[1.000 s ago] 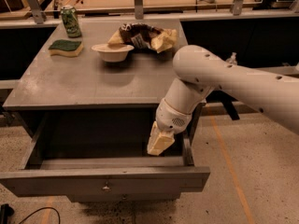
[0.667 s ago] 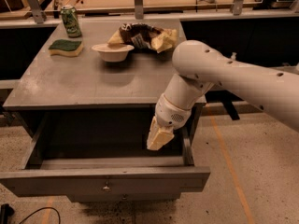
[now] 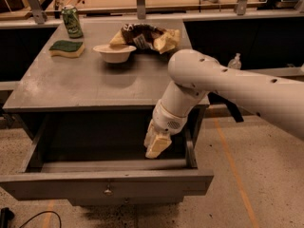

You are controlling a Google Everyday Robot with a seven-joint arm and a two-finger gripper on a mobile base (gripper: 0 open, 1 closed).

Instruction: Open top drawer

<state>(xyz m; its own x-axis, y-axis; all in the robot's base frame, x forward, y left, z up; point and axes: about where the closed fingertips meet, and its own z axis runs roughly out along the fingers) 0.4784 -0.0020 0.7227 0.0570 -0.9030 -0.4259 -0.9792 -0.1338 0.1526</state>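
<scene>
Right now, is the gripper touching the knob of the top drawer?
Apart. The camera view shows the gripper over the top drawer, its knob clearly lower left.

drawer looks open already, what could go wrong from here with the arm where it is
1. The gripper hangs inside the open top drawer, close to its right wall. Pulling out sideways might snag that wall or the table edge above it.
2. The arm bends over the table's right corner, near the chip bag and the bowl. A wide swing might knock them.
</scene>
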